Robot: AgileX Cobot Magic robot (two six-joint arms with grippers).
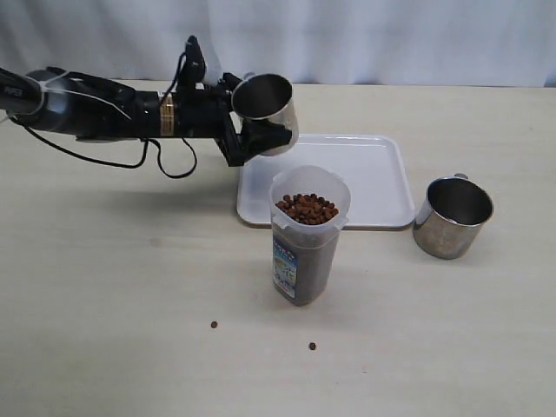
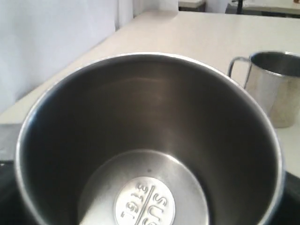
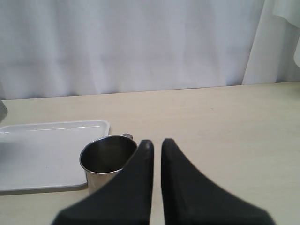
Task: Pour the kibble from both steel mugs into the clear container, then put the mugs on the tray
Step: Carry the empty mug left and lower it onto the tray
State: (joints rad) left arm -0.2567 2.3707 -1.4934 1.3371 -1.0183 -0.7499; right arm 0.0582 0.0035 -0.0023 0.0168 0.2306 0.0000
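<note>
Mug (image 1: 269, 97) inside left gripper (image 1: 250, 120)

lab-style test setup, pale tabletop (image 1: 104, 287), white curtain (image 1: 391, 35) backdrop

Clear container (image 1: 308, 252) before the tray (image 1: 365, 174), steel mug (image 1: 452, 217) right of tray.

The held steel mug (image 2: 150, 108) fills nearly the whole view, mouth toward the wrist. It is seated in the left gripper (image 2: 150, 187), whose dark parts show as slivers at both sides. Its bare shiny floor bears a round stamp (image 2: 145, 206) reading SUS 316. Ahead of the gripper, off to one side, a second steel mug (image 2: 274, 89) stands upright on the pale table (image 2: 197, 33), with its loop handle toward the held mug. A white curtain (image 2: 51, 42) hangs past the table's edge.
</note>
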